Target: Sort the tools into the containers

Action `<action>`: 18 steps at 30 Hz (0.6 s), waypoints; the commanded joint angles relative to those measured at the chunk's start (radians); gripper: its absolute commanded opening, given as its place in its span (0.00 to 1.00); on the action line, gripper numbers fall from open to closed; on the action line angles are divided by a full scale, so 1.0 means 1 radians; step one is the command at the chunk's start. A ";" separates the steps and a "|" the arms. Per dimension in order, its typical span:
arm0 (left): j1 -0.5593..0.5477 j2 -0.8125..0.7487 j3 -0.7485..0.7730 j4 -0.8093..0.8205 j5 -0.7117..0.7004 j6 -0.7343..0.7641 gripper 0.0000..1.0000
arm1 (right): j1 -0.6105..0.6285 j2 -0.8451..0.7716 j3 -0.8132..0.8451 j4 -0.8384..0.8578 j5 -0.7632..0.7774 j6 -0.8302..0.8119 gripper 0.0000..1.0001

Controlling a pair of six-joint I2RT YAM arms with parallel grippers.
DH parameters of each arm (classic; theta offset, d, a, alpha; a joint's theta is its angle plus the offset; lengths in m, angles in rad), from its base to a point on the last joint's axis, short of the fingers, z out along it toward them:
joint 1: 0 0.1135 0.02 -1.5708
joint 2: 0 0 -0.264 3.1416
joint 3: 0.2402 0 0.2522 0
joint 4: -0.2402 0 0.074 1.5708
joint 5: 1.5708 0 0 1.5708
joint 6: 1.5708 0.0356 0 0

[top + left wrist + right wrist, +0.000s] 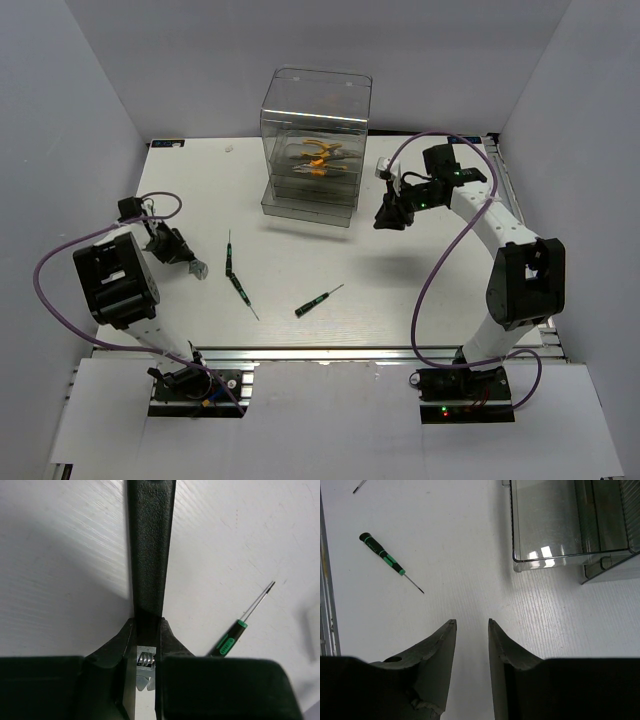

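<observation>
Pliers with orange handles (320, 158) lie heaped inside the tall box of clear, smoky-grey plastic (315, 100), in the upper part of its stack of shallow drawers. Which drawer holds them cannot be told. The box stands ahead of the right tool (471, 621), to the right in the right wrist view. The pulled-out clear drawer (560, 555) nearest that tool is bare as far as it shows. The right tool hangs over the white tabletop (330, 250) with its jaws spread and nothing between them.

Three slim screwdrivers with black-and-green handles and thin metal shafts lie flat on the tabletop between the two tools. The right-hand screwdriver (315, 304) lies ahead of the right tool, to the left in the right wrist view. Its long axis is slanted, with the tip aimed towards that tool and the handle away from it. The middle screwdriver (238, 287) also slants, its tip pointing towards the arm bases and the right tool's side. The left-hand screwdriver (227, 262) lies near the left tool (147, 621) and runs almost straight away from the bases. Its shaft is at the far end, and its handle end nearly meets the middle one's handle.

The left tool is pressed together on a long black grainy bar (150, 555) that runs straight ahead from between its fingers. What that bar belongs to cannot be told.
</observation>
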 commanded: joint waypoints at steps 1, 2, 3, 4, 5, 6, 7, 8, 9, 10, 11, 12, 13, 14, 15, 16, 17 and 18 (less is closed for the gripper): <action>-0.029 -0.030 -0.014 -0.063 0.071 -0.025 0.00 | -0.007 -0.045 -0.007 0.034 -0.038 0.011 0.38; -0.031 -0.031 -0.011 -0.064 0.072 -0.029 0.00 | -0.009 -0.045 -0.007 0.037 -0.038 0.012 0.38; -0.032 -0.036 -0.006 -0.064 0.075 -0.032 0.00 | -0.009 -0.043 -0.005 0.037 -0.038 0.012 0.38; -0.034 -0.042 0.000 -0.066 0.078 -0.035 0.00 | -0.009 -0.043 -0.004 0.037 -0.038 0.011 0.38; -0.032 -0.048 0.003 -0.067 0.084 -0.039 0.00 | -0.009 -0.043 -0.002 0.037 -0.039 0.011 0.38; -0.035 -0.051 0.006 -0.069 0.085 -0.039 0.00 | -0.007 -0.043 -0.002 0.037 -0.041 0.012 0.38; -0.035 -0.060 0.008 -0.070 0.088 -0.042 0.00 | -0.007 -0.045 -0.002 0.037 -0.039 0.011 0.38; -0.035 -0.063 0.015 -0.072 0.089 -0.045 0.00 | -0.009 -0.045 -0.004 0.035 -0.041 0.011 0.38; -0.034 -0.066 0.017 -0.073 0.094 -0.043 0.00 | -0.009 -0.045 -0.005 0.035 -0.041 0.009 0.38; -0.034 -0.071 0.018 -0.075 0.095 -0.046 0.00 | -0.009 -0.048 -0.005 0.035 -0.041 0.009 0.38; -0.034 -0.076 0.021 -0.079 0.097 -0.046 0.00 | -0.009 -0.047 -0.007 0.034 -0.039 0.009 0.38; -0.034 -0.080 0.021 -0.081 0.095 -0.046 0.00 | -0.010 -0.048 -0.008 0.034 -0.039 0.008 0.38; -0.035 -0.083 0.023 -0.081 0.097 -0.046 0.00 | -0.010 -0.048 -0.008 0.034 -0.041 0.008 0.38; -0.035 -0.092 0.024 -0.084 0.100 -0.049 0.00 | -0.010 -0.048 -0.008 0.032 -0.039 0.008 0.38; -0.037 -0.097 0.024 -0.084 0.101 -0.049 0.00 | -0.010 -0.048 -0.008 0.032 -0.038 0.006 0.38; -0.035 -0.102 0.026 -0.086 0.104 -0.051 0.00 | -0.010 -0.048 -0.007 0.032 -0.038 0.006 0.38; -0.037 -0.111 0.027 -0.087 0.108 -0.055 0.00 | -0.010 -0.048 -0.005 0.031 -0.038 0.005 0.38; -0.037 -0.115 0.030 -0.087 0.111 -0.055 0.00 | -0.010 -0.048 -0.005 0.029 -0.038 0.005 0.38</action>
